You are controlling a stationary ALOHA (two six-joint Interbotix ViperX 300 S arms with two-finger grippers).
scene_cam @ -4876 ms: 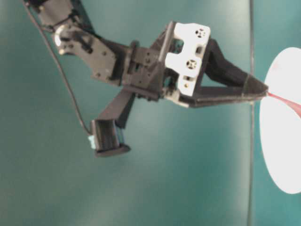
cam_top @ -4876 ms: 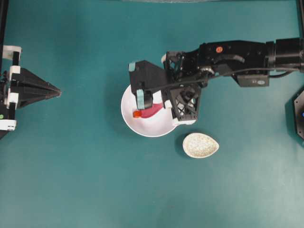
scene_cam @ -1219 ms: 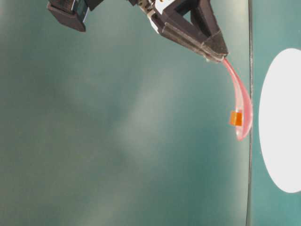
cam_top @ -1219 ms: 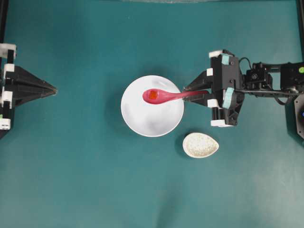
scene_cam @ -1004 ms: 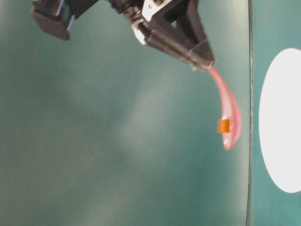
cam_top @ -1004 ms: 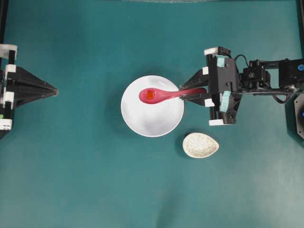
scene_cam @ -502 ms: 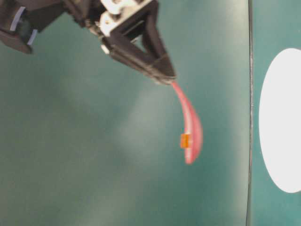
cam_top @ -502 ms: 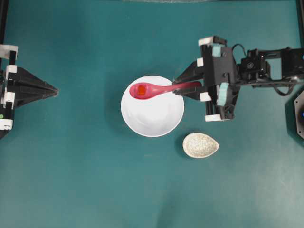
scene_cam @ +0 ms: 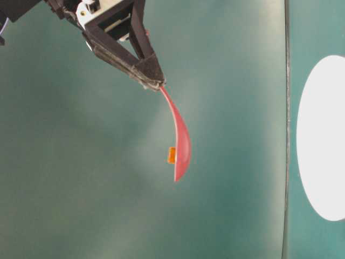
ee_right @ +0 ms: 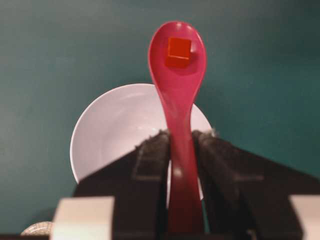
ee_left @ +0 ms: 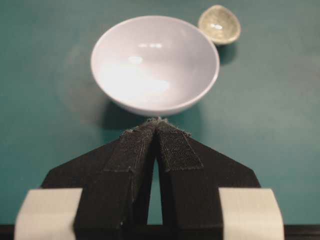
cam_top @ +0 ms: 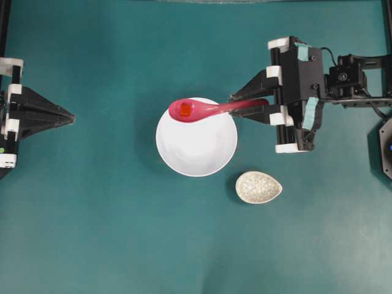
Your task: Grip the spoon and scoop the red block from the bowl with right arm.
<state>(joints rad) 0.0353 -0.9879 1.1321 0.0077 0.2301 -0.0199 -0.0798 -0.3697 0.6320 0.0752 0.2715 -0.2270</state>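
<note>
My right gripper (cam_top: 234, 105) is shut on the handle of the pink spoon (cam_top: 205, 110), held level in the air above the far rim of the white bowl (cam_top: 196, 153). The red block (cam_top: 185, 109) sits in the spoon's scoop; the right wrist view shows the red block (ee_right: 178, 51) there too, with the spoon (ee_right: 179, 90) between the gripper (ee_right: 181, 136) fingers. In the table-level view the spoon (scene_cam: 181, 143) hangs well away from the bowl (scene_cam: 321, 140). The bowl (ee_left: 155, 65) holds nothing. My left gripper (cam_top: 72, 116) stays shut at the left edge, as the left gripper (ee_left: 158, 121) tips meet.
A speckled off-white egg-shaped spoon rest (cam_top: 258, 187) lies on the teal table just right of the bowl's near side. Black frame bars run along the left and right table edges.
The right gripper has lifted the spoon with the block higher and drawn back to the right; the scoop now sits over the bowl's far rim. The left arm has not moved.
</note>
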